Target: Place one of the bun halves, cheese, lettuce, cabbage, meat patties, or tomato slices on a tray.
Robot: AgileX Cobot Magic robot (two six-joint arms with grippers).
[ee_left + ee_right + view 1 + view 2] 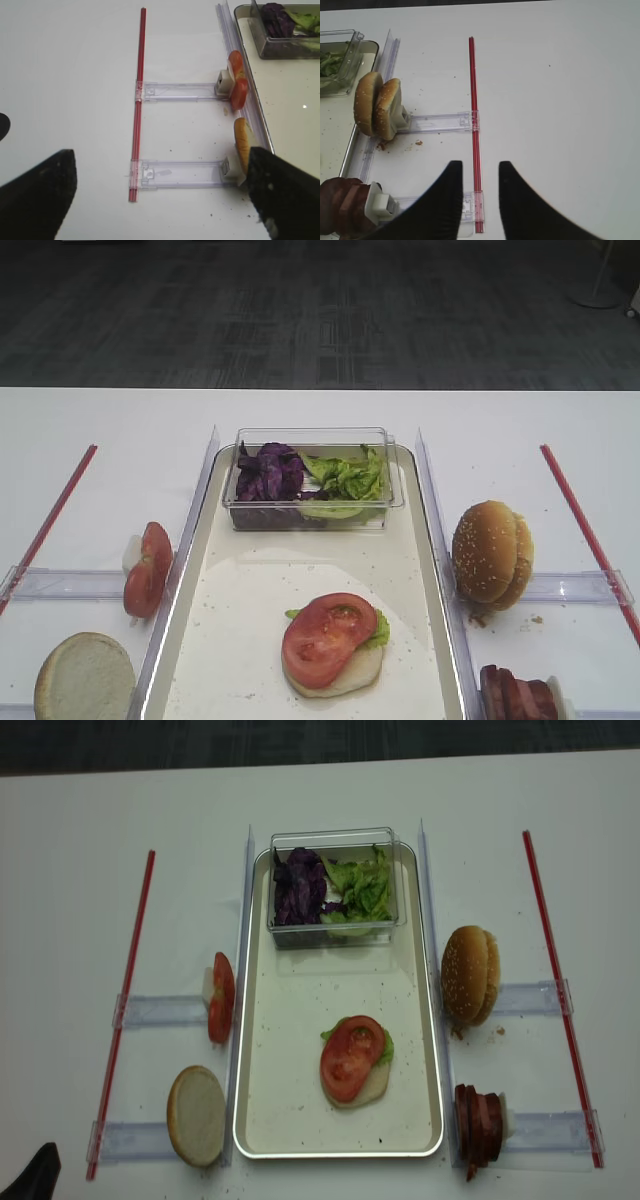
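Observation:
On the cream tray (250, 625) lies a pale bun half with lettuce and a tomato slice (325, 637) on top. More tomato slices (148, 568) and a cut-face bun half (85, 680) stand left of the tray. Sesame bun halves (492, 553) and meat patties (515, 695) stand to its right. Cabbage (268, 473) and lettuce (348, 478) fill a clear tub. Cheese is out of view. My right gripper (481, 167) is open and empty over the table, right of the meat patties (340, 205). My left gripper (160, 165) is wide open and empty, left of the bun half (241, 142).
Red strips (585, 525) (50, 510) run along both outer sides of the table. Clear plastic dividers (580, 587) and holders (185, 172) cross between the strips and the tray. The clear tub (310, 515) sits at the tray's far end. Crumbs speckle the tray and table.

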